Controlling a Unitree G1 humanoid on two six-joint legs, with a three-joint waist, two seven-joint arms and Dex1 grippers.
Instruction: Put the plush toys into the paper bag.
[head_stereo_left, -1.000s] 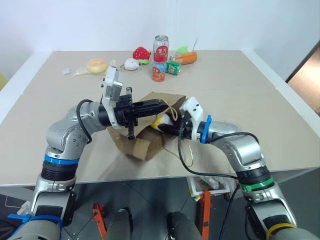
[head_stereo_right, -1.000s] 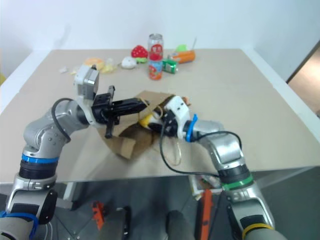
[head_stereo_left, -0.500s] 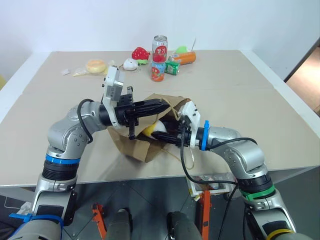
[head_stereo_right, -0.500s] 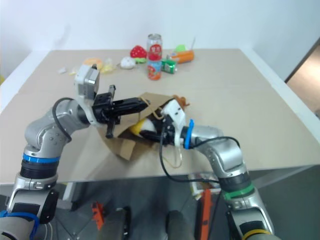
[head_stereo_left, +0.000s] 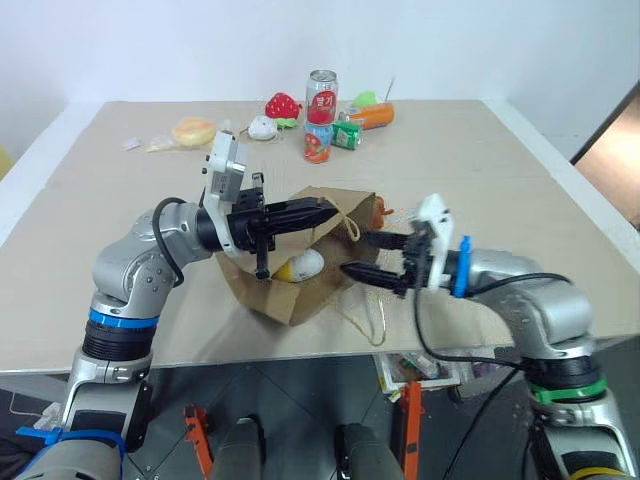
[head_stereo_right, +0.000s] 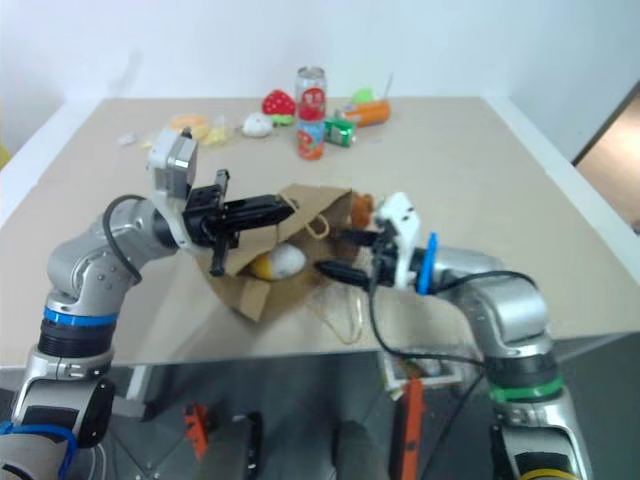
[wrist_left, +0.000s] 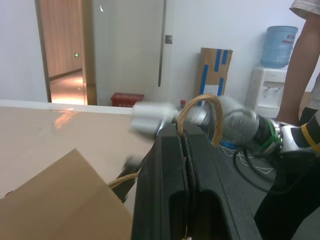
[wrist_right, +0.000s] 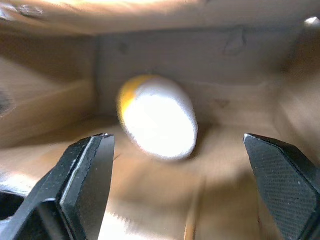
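One egg toy (head_stereo_left: 300, 266) is lying inside the bag (head_stereo_left: 300, 290) on the counter (head_stereo_left: 520, 190). Left gripper (head_stereo_left: 330, 211) is pinching the bag's handle (wrist_left: 212, 117), holding the mouth up. Right gripper (head_stereo_left: 365, 256) is gaping wide, empty, just beside the mouth.

The paper bag (head_stereo_left: 315, 262) is hiding most of the brown plush toy (head_stereo_left: 377, 211) (just a tuft is peeking past its edge); the egg toy (wrist_right: 159, 123) is blurring.

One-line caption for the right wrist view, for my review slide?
Open right hand faces the yellow-and-white egg plush lying inside the brown paper bag.
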